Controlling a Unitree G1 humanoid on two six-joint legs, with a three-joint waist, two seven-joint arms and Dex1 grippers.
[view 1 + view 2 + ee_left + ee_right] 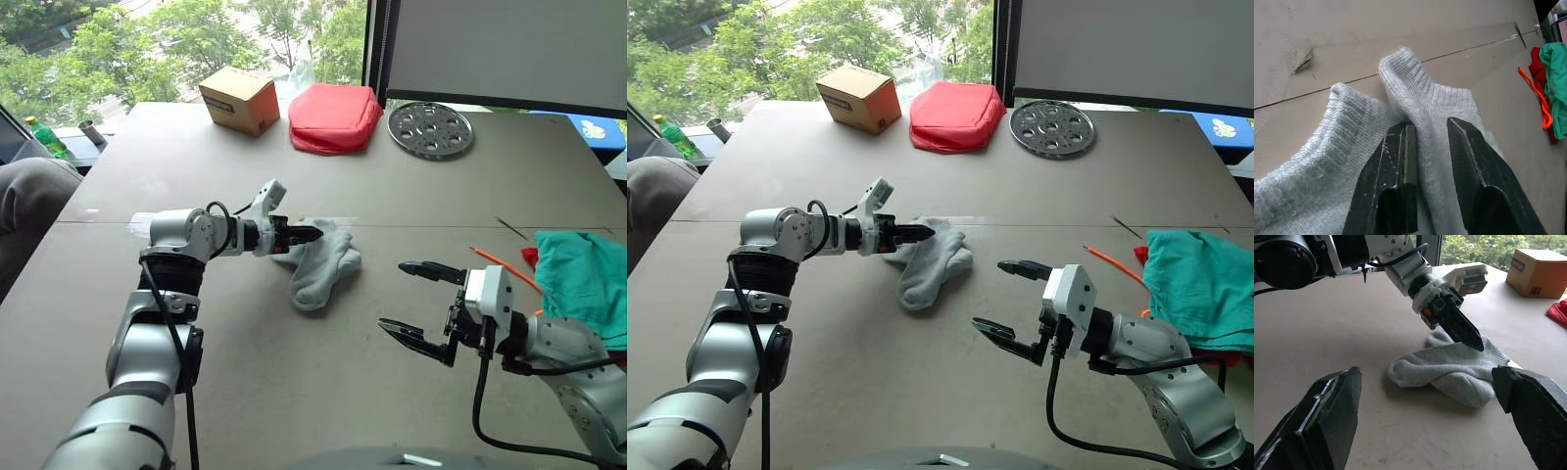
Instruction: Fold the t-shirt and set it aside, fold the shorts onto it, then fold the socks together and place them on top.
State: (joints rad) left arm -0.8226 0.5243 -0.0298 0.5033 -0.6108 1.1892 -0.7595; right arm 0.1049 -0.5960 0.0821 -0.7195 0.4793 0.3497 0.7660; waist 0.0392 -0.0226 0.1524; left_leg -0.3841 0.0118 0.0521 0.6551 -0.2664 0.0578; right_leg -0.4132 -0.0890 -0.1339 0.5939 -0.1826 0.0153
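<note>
Where the grey-brown table [245,392] runs back to a window, the socks [321,266] lie mid-table, between the left gripper's closing fingers; the right gripper [419,302] gapes nearby, shorts [586,282] beyond.

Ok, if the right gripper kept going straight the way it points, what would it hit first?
Probably the socks: the open right gripper points across bare table at them, where the left gripper is closing on a fold. Depth is uncertain.

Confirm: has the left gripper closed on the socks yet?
Not yet. The left gripper is still closing on a ribbed cuff of the grey socks between its fingers; the pair lies bunched on the table.
</note>
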